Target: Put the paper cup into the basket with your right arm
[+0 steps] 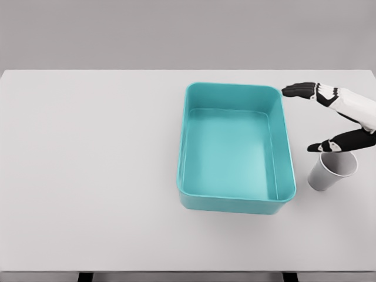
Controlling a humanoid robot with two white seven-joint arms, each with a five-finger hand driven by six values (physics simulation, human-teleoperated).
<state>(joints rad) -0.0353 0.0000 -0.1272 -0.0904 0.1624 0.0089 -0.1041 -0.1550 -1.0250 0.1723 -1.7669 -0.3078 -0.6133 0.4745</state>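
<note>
Head view showed a white table (88,176) with a teal basket (235,202) standing a little right of its middle, its inside bare. The paper cup (329,173) stood upright on the table at about 3 o'clock from the basket's near right corner, just beside it but apart from its wall, its open mouth up and leaning slightly toward the right edge.

The right hand (329,120) came in from the right edge, at roughly 2 o'clock from the basket's centre. Its fingers (299,90) were stretched wide toward the basket's far right corner, while the thumb (329,145) reached down over the cup's rim. The hand was spread open around nothing; whether the thumb actually touched the rim was hard to tell from this angle, as the two overlapped in the picture.
</note>
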